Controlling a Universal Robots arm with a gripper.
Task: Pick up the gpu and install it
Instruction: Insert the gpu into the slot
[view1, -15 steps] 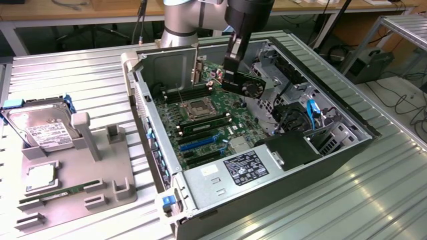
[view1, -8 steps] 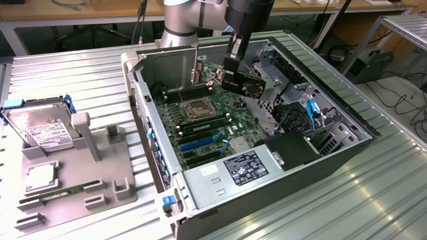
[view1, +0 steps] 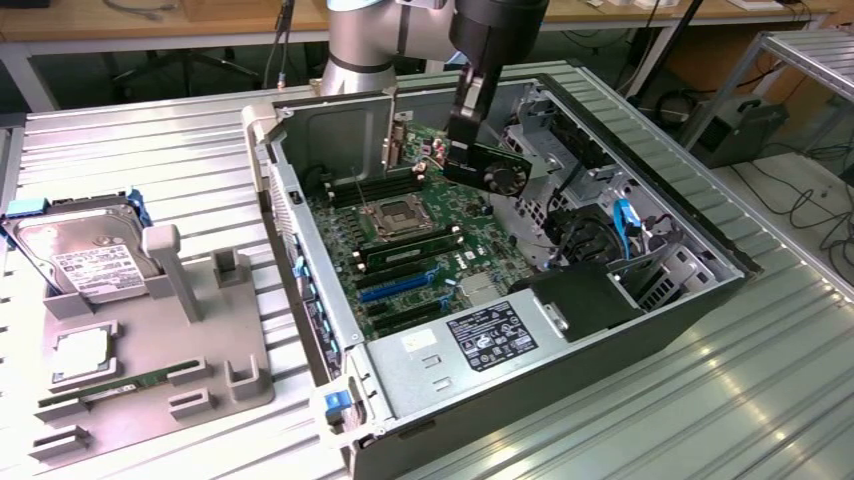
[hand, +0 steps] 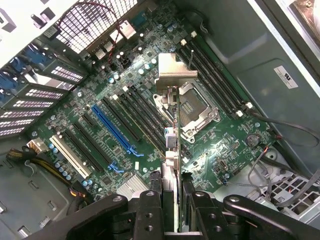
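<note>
claw (hand: 171, 189) gripping gpu (view1: 489, 172), above motherboard (view1: 400, 262), open case (view1: 641, 335)

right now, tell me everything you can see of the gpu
The gpu is a small flat card with a black shroud, a round fan and a silver end bracket. The fingers clamp one edge, and it hangs tilted in the air inside the open computer case, above the green motherboard and apparently clear of it.

Bright overhead glare on the metal table (view1: 721, 410), dimmer inside the case (view1: 331, 135).
</note>
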